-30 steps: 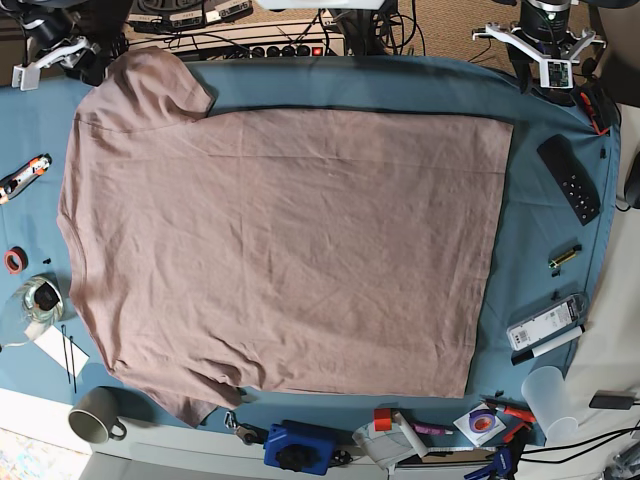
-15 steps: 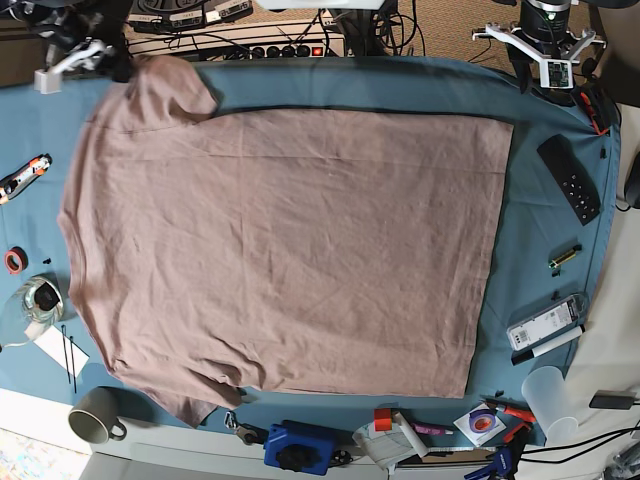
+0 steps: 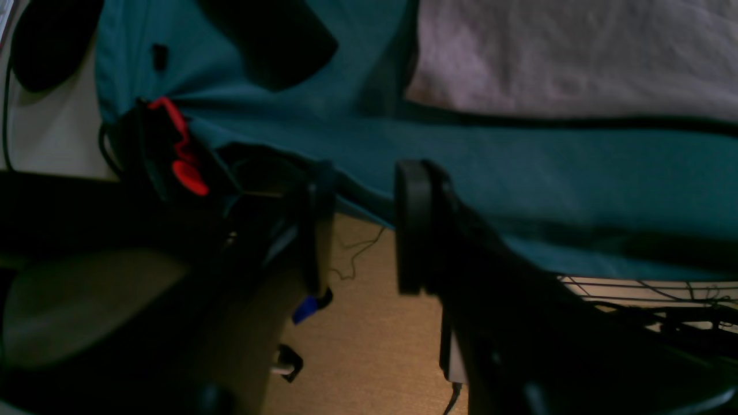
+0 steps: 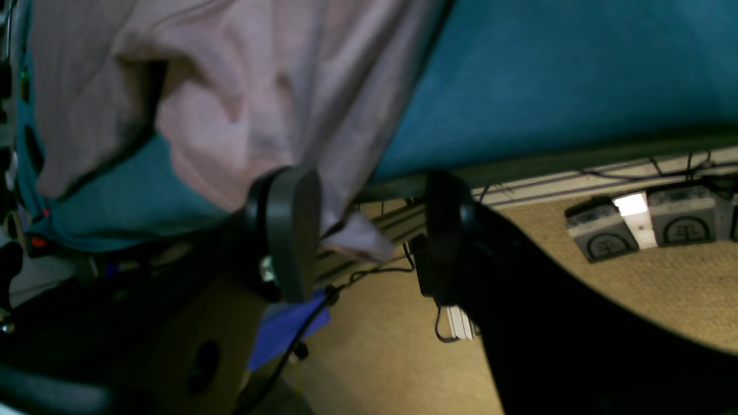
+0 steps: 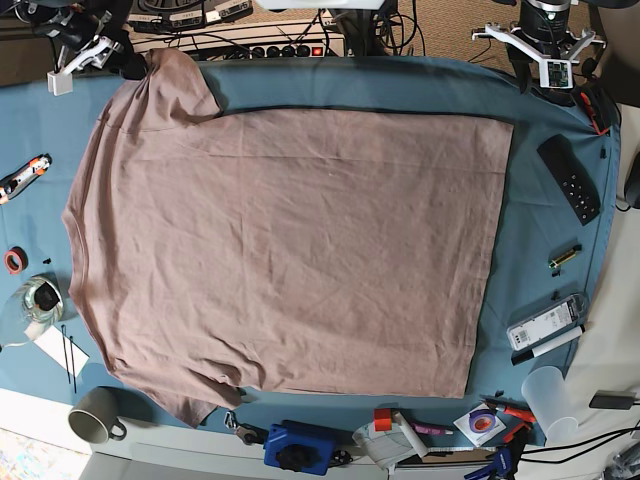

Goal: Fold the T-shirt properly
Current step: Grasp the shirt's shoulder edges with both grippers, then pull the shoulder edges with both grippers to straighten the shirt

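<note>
As seen from above, at the front-left corner: a grey mug (image 5: pixel 95 420), upright, inside in shadow, contents not to be told. Just above it, at the left edge, a clear glass jar (image 5: pixel 38 298) with something pale and greenish inside, too small to name. At the front-right corner, a translucent plastic cup (image 5: pixel 552 400), upright, hanging partly over the edge.

Spread flat over most of the teal table cloth (image 5: pixel 540 210): the T-shirt (image 5: pixel 290 240), dusty pink-brown, lightly wrinkled, hem to the right, sleeves to the left. Around it, small things: a black remote (image 5: pixel 570 178) at the right, a blue device (image 5: pixel 298 447) at the front edge.

At the back-left corner, over the far sleeve (image 5: pixel 175 85): the right gripper (image 4: pixel 369 242), jaws wide apart, the sleeve's edge hanging between them and touching one pad, not pinched. At the back-right corner, past the table's edge and well apart from the shirt: the left gripper (image 3: pixel 360 230), jaws parted, holding nothing.

Beyond the table: tan carpet (image 4: pixel 576 300), cables, a power strip (image 5: pixel 285 48).
</note>
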